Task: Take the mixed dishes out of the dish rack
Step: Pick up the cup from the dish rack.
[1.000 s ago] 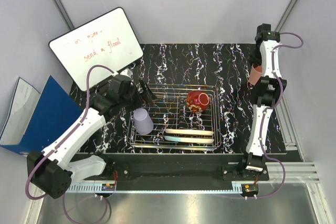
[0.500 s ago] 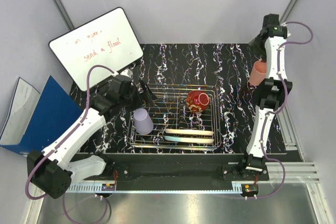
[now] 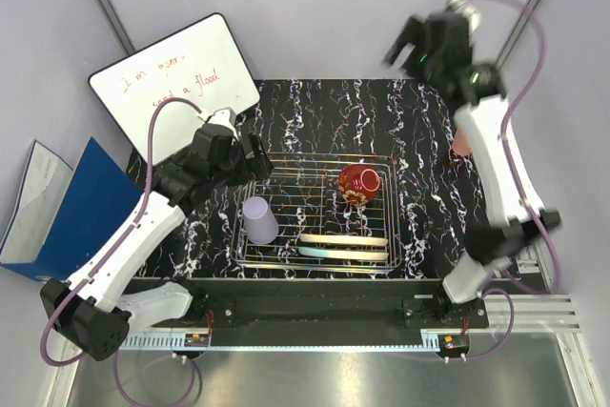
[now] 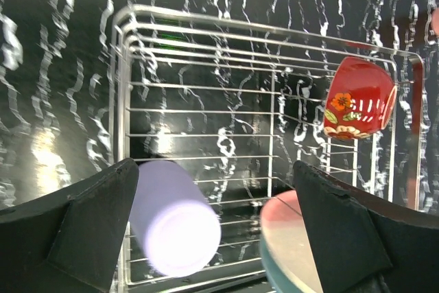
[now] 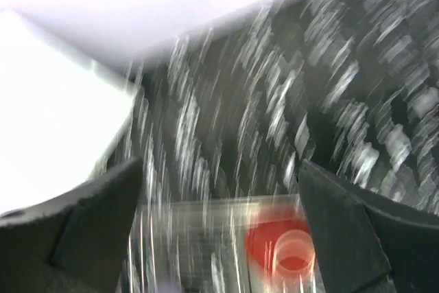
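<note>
The dish rack [image 3: 377, 219] is a silver wire basket in the middle of the black marbled table. In it a lavender cup [image 3: 259, 219] lies at the left, a red patterned bowl [image 3: 358, 184] at the back right, and a pink/cream plate [image 3: 343, 238] stands on edge over a light-blue one [image 3: 341, 253] along the front. A salmon-pink cup [image 3: 461, 146] stands on the table at the right, partly behind the right arm. My left gripper [image 3: 254, 155] hovers open over the rack's back left corner, with the lavender cup [image 4: 175, 217] and plates [image 4: 293, 238] between its fingers' line of sight. My right gripper [image 3: 412, 48] is raised high, blurred, open and empty, looking down at the bowl [image 5: 285, 252].
A whiteboard [image 3: 176, 83] with red writing leans at the back left, also a white blur [image 5: 48, 121] in the right wrist view. A blue folder [image 3: 71, 212] lies off the table's left edge. Grey walls close in the back and sides.
My right gripper opened and left the salmon-pink cup on the table at the right, then swung up and to the left. The left arm shifted slightly toward the rack's back left corner.
</note>
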Robot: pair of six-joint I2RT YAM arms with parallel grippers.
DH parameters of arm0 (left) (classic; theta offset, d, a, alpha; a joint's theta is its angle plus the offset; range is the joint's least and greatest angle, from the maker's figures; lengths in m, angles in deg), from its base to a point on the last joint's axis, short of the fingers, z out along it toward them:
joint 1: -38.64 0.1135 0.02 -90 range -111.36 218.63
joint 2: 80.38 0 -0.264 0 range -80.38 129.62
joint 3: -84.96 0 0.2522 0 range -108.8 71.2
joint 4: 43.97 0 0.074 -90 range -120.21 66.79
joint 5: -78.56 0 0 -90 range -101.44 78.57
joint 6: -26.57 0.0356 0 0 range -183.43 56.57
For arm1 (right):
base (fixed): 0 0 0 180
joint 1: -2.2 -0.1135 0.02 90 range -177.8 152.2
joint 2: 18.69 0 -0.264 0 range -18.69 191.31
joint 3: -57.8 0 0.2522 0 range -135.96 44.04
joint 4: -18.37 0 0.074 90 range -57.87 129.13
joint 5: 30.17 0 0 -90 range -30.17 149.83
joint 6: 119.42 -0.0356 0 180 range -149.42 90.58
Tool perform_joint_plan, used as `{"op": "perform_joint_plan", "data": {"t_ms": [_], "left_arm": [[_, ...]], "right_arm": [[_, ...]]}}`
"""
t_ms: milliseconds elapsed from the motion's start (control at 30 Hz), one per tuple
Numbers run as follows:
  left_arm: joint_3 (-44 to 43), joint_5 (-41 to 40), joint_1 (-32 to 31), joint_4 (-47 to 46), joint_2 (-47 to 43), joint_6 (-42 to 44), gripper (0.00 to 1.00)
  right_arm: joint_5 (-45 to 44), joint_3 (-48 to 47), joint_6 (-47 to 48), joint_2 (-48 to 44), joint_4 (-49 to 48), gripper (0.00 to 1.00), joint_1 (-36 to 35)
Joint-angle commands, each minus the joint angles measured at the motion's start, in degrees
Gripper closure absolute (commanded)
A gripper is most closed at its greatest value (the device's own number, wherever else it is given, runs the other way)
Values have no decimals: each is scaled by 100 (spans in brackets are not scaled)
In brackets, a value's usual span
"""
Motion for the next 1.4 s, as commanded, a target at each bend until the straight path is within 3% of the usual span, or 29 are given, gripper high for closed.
{"op": "perform_joint_plan", "data": {"t_ms": [0,33,133,333,700,833,967,1000,1067,1100,1133,1367], "left_arm": [[-273,-331,-60,474,74,584,1],[-220,-349,-113,483,4,602,1],[114,-420,-253,475,-321,664,1],[422,-542,-666,474,-673,594,1],[1240,-586,-1212,264,-542,189,1],[1275,-569,-1221,132,-322,233,9],[1223,-560,-1221,26,-304,268,25],[1205,-560,-1221,9,-295,303,38],[1179,-525,-1221,9,-260,338,54],[1152,-507,-1221,9,-269,373,71],[1126,-499,-1212,26,-295,400,78],[73,-753,-1212,44,-1147,663,100]], "right_arm": [[384,3508,185,-2156,-2759,1,-634],[673,4480,166,-2795,-3356,0,-721],[781,5444,297,-3537,-3555,0,-1003],[676,6685,219,-4585,-3687,0,-1645],[421,7671,-115,-5096,-3678,0,-2365],[351,7724,-142,-5113,-3713,0,-2506],[316,7794,-10,-5201,-3748,0,-2559],[316,7812,-10,-5219,-3740,0,-2568],[307,7838,34,-5263,-3731,0,-2577],[298,7847,25,-5271,-3713,0,-2586],[281,7847,52,-5289,-3696,0,-2603],[157,7453,227,-5246,-3555,0,-2682]]}}
